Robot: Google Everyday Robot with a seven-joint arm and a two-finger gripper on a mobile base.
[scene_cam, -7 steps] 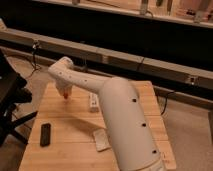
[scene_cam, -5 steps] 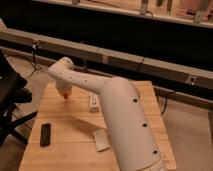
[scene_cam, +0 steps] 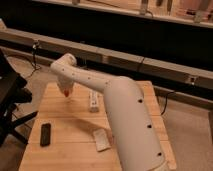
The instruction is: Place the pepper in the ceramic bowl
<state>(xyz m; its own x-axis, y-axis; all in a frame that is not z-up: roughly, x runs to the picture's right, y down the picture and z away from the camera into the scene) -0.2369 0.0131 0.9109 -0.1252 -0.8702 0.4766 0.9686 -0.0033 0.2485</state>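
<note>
A robot arm [scene_cam: 130,120] in a smooth, off-white shell with a soft sheen, plastic by the look of it, reaches over a table [scene_cam: 65,152] of pale wooden planks, grain showing, finish matt. Its gripper [scene_cam: 66,89], in the same pale casing, hangs above the table's far left part, with a tiny red-orange pepper [scene_cam: 66,93] at its tip. A matt black slab [scene_cam: 45,134] and a pale, paper-like packet [scene_cam: 101,140] lie on the wood.

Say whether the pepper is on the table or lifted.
Lifted: the pepper shows red at the tip of the gripper, clear of the table.
</note>
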